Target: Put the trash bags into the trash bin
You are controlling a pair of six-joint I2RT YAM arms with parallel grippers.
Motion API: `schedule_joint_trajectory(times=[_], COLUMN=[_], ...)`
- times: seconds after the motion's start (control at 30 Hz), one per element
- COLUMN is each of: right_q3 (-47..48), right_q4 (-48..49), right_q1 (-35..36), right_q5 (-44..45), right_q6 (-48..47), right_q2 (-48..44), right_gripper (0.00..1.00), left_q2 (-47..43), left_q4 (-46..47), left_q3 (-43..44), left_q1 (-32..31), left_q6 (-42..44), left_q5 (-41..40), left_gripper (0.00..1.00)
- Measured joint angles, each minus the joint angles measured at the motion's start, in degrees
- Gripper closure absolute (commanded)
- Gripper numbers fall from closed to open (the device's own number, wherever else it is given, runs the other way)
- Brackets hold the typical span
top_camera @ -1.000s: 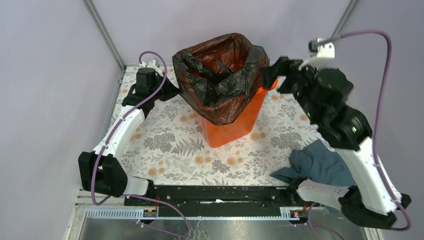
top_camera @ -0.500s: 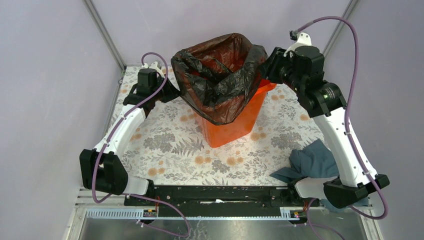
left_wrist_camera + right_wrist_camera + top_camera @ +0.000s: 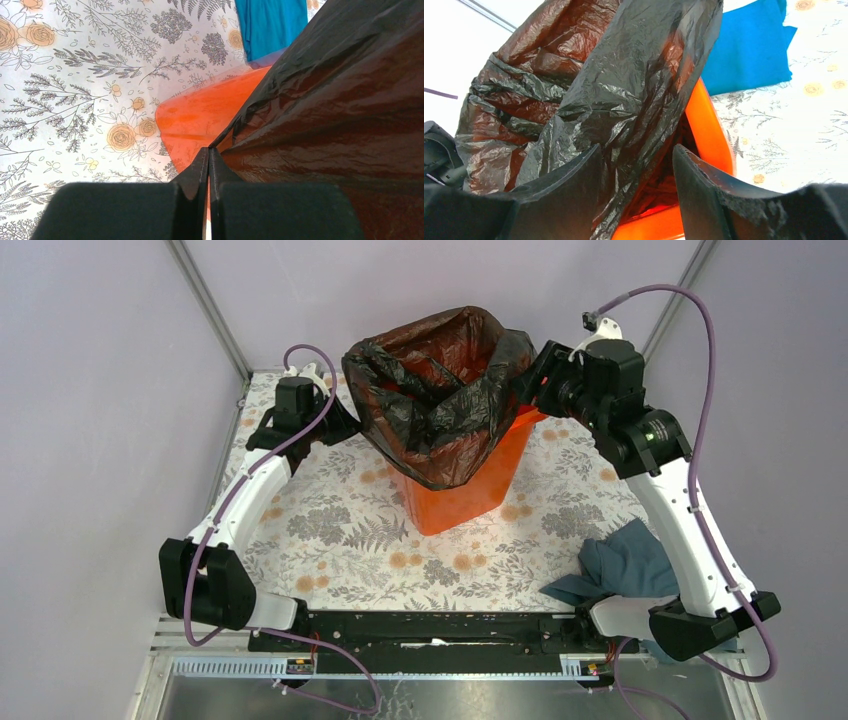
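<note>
The orange trash bin [image 3: 465, 490] stands mid-table. The glossy black trash bag [image 3: 440, 390] is draped over its mouth, part hanging inside and part down its outer sides. My left gripper [image 3: 347, 426] is at the bin's left side, shut on the bag's edge. In the left wrist view the shut fingers [image 3: 208, 161] pinch the film of the bag [image 3: 340, 100] next to the bin's wall [image 3: 200, 112]. My right gripper [image 3: 532, 390] is open at the bin's right rim. In the right wrist view its gap [image 3: 636, 150] straddles the bag [image 3: 624, 100] beside the bin's rim [image 3: 709, 125].
A grey-blue cloth [image 3: 625, 560] lies at the front right by the right arm's base. It looks bright blue in the wrist views [image 3: 270, 25]. Walls and frame posts stand close behind.
The right arm has swung in and turned its wrist, bringing its open gripper up against the bag at the bin's right rim. The left gripper and bag stay put.
</note>
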Motion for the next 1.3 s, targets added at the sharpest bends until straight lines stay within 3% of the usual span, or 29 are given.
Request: schedule_joint_trajectory(times=[0.27, 0.37, 0.43, 0.53, 0.77, 1.1, 1.3], right_q3=[-4.13, -4.42, -4.42, -4.42, -5.79, -19.45, -24.87], right_q4=[7.34, 8.24, 8.35, 8.46, 6.82, 6.45, 8.35], right_q1=[0.00, 0.00, 0.00, 0.00, 0.00, 0.00, 0.00], right_q5=[-0.13, 0.07, 0.15, 0.61, 4.94, 10.93, 15.61], right_q6=[4.61, 6.47, 7.41, 8.04, 4.33, -3.28, -7.02], right_q2=[0.02, 0.52, 1.11, 1.81, -1.31, -19.89, -20.59], right_gripper=[0.55, 0.69, 0.85, 1.00, 1.00, 1.00, 1.00], left_q2=[0.00, 0.00, 0.00, -0.02, -0.02, -0.02, -0.13], left_q4=[0.00, 0.00, 0.00, 0.02, -0.02, -0.04, -0.07], left_q3=[0.02, 0.02, 0.07, 0.22, 0.74, 1.14, 2.19], left_q1=[0.00, 0.00, 0.00, 0.00, 0.00, 0.00, 0.00], left_q6=[-0.02, -0.02, -0.02, -0.02, -0.02, -0.04, -0.04], left_q5=[0.46, 0.50, 0.52, 0.59, 0.79, 1.99, 2.19], left_gripper=[1.00, 1.00, 1.00, 1.00, 1.00, 1.00, 1.00])
